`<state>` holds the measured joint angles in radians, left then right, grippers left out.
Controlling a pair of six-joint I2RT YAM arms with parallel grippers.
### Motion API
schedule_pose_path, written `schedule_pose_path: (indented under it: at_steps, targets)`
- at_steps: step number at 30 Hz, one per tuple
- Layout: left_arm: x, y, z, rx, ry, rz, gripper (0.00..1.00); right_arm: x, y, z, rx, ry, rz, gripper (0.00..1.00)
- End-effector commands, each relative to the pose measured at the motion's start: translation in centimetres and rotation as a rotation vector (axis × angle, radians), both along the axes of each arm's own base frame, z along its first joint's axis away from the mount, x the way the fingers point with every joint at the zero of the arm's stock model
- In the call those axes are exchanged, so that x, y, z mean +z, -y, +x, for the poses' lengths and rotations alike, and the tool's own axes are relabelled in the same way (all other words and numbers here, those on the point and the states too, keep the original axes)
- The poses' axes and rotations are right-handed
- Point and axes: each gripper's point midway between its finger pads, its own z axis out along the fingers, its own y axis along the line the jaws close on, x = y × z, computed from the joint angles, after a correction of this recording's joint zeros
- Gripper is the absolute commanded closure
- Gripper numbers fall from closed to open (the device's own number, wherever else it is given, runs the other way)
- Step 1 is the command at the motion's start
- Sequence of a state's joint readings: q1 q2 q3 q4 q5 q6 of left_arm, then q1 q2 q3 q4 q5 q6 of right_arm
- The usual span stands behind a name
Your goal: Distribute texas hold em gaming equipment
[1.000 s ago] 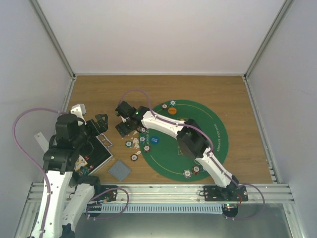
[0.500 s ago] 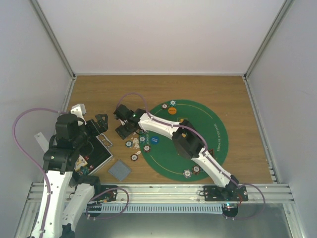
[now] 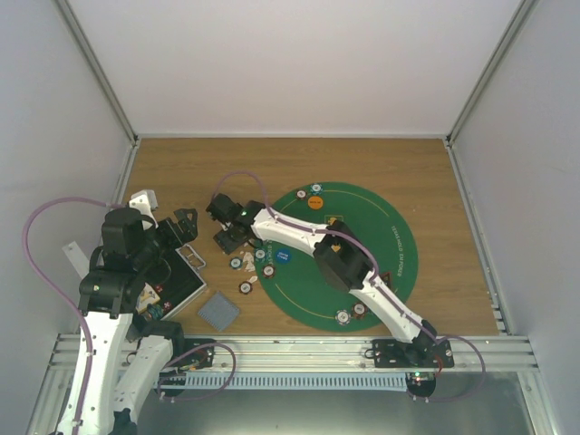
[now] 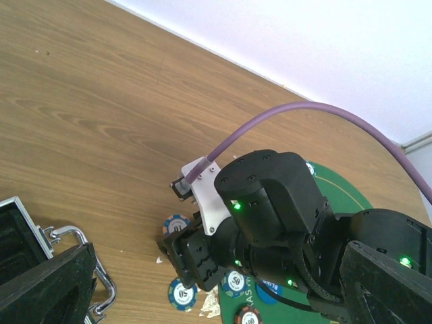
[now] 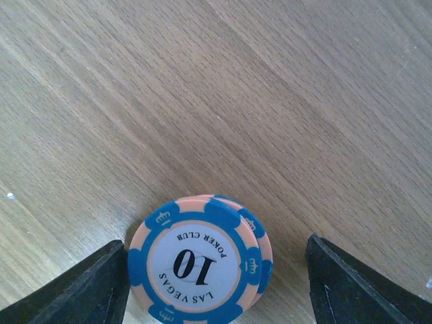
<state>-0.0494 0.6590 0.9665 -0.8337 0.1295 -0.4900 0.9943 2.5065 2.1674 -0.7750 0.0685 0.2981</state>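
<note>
Two stacked blue-and-peach "10" poker chips [image 5: 199, 266] lie on the bare wood between the fingers of my right gripper [image 5: 210, 287]. It is open: the left finger [image 5: 91, 290] is at the chips' edge and the right finger [image 5: 361, 287] stands clear of them. From above, the right gripper [image 3: 227, 237] is down just left of the green mat [image 3: 381, 272]. More chips [image 3: 236, 263] lie by the mat's left edge, with a blue disc [image 3: 283, 256] and an orange disc [image 3: 315, 203] on it. A grey card stack [image 3: 218, 311] lies near the front. My left gripper [image 3: 184, 227] hangs open and empty.
The black case [image 3: 177, 283] lies open under the left arm, its metal latch [image 4: 71, 236] near my left finger [image 4: 47, 287]. Two chips [image 3: 351, 314] sit at the mat's near edge. Torn white scraps [image 4: 210, 305] lie among the "50" chips [image 4: 182, 295].
My right arm has edged down over the chip stack, and its jaws have come in a little. The left arm has not moved.
</note>
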Motion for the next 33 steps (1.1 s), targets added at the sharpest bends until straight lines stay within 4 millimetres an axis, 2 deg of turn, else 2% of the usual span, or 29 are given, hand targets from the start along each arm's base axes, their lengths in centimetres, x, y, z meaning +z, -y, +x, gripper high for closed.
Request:
schedule_pose_path:
  at_steps: [1,12,27,30,33]
  targets:
    - [0.9,-0.3,0.3,0.018,0.043,-0.008,0.01,-3.5,1.5,-1.6,0.023,-0.014,-0.127,0.29]
    - [1.0,-0.3,0.2,0.016,0.048,-0.009,0.01,-5.5,3.1,-2.7,0.010,-0.062,-0.177,0.42]
    - [1.6,-0.3,0.0,0.013,0.062,-0.003,0.01,-6.5,4.6,-2.8,-0.023,-0.078,-0.222,0.64]
    - [1.6,-0.2,0.0,0.011,0.063,-0.002,0.01,-5.8,4.4,-2.4,-0.026,-0.056,-0.210,0.69]
    - [1.6,-0.2,-0.1,0.009,0.064,-0.002,0.01,-3.7,3.4,-1.7,-0.032,-0.017,-0.160,0.70]
